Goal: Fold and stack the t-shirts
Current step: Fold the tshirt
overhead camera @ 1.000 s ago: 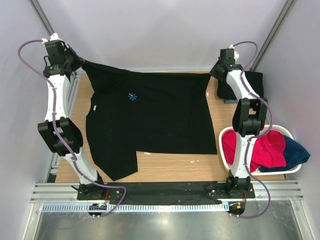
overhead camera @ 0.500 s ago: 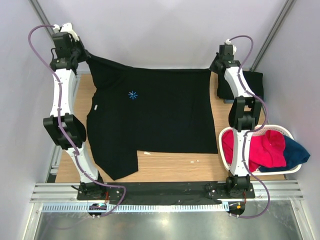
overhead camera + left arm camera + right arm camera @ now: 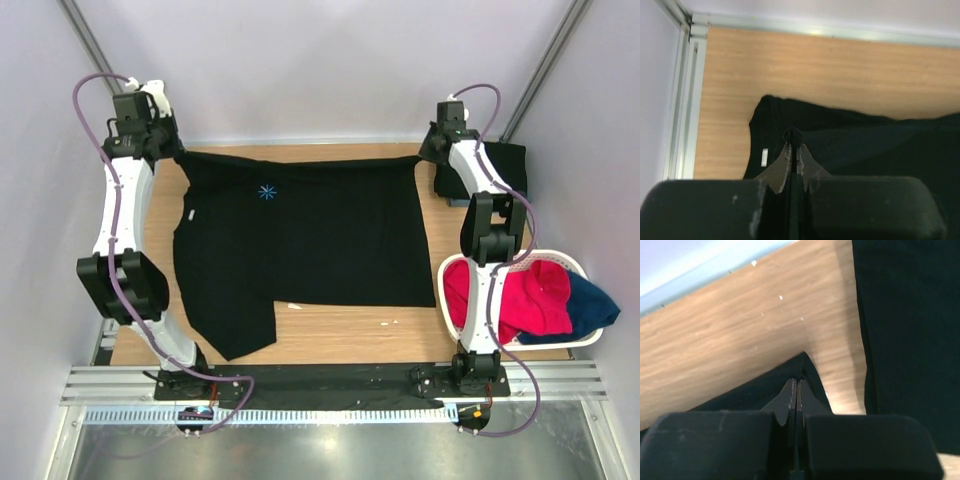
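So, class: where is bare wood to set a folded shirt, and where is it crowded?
Widest bare strip: between the spread t-shirt and the near rail. A narrow gap runs between it and the basket. Crowded: the far right corner, holding a folded black cloth.

A robotics lab: an enclosed test cell for two-arm manipulation.

Two white-and-black robot arms, the left arm [image 3: 120, 215] and the right arm [image 3: 490, 225], stand bolted to a black base plate [image 3: 330, 385] on aluminium extrusion rails [image 3: 570, 381] at the near edge of a bare wooden tabletop [image 3: 330, 325]. Plain pale panels [image 3: 320, 70] held in metal framing wall the table in on three sides, and a sheet-metal floor [image 3: 330, 455] lies in front. Purple cables [image 3: 76, 100] loop openly along the arms. The only household things are props: a black t-shirt [image 3: 300, 240] spread on the wood, a folded black cloth and a white basket [image 3: 556, 257] of coloured cloth.
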